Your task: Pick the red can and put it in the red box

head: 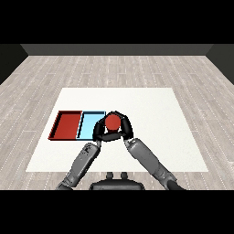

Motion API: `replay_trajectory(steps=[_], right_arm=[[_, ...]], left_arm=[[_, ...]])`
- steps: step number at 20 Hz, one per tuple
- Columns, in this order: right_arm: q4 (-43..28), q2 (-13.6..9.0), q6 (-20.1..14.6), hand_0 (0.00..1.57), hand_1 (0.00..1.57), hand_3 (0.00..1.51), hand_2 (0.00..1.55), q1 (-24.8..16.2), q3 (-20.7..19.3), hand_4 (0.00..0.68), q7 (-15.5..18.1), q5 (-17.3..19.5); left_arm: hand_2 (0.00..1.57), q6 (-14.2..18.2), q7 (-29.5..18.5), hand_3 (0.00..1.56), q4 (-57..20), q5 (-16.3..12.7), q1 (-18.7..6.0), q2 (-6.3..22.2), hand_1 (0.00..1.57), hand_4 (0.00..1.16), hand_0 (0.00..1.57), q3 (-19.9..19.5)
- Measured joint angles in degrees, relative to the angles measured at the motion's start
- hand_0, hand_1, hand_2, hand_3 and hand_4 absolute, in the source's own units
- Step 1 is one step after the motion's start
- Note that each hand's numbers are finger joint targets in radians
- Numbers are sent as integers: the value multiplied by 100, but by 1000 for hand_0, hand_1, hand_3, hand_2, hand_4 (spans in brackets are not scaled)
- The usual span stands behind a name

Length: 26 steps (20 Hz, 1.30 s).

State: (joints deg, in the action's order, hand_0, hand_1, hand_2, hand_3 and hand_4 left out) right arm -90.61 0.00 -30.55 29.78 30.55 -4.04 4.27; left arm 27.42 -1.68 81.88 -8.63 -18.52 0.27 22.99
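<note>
Both hands' fingers (119,135) curled, red can (112,121)

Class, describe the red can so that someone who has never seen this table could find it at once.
Start at the white table, then find the red tray and light blue tray lying side by side. Just right of the blue tray, the red can sits between both black hands, left hand and right hand. It is round, unlike the flat trays.
</note>
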Motion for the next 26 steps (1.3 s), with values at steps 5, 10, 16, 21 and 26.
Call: replay_trajectory(steps=[5, 10, 16, 21, 26], right_arm=[[60, -3, 92, 0, 0, 0, 0, 11, -33, 0, -240, 200], [35, 0, 392, 0, 0, 0, 0, -72, -278, 0, -242, 372], [-657, -105, 581, 0, 0, 0, 0, -500, -483, 0, -331, 421], [-1017, -110, 847, 0, 0, 0, 0, -898, -831, 0, -117, 191], [-1644, -453, 1215, 0, 0, 0, 0, -1523, -1342, 0, 148, -295]], left_arm=[[1551, 3, -76, 1486, 151, -17, -8, 6, 1571, 1036, 1571, -40], [1571, 55, -155, 1491, 170, 65, -52, 3, 1571, 1135, 1571, -27], [1571, -132, -210, 1501, 83, 300, 29, 53, 1571, 1131, 1571, -253], [1571, -108, -18, 1488, 197, 511, 54, 67, 1571, 1120, 1571, -377], [1566, -187, 188, 1471, 402, 573, 88, 360, 1571, 1119, 1571, -718]])
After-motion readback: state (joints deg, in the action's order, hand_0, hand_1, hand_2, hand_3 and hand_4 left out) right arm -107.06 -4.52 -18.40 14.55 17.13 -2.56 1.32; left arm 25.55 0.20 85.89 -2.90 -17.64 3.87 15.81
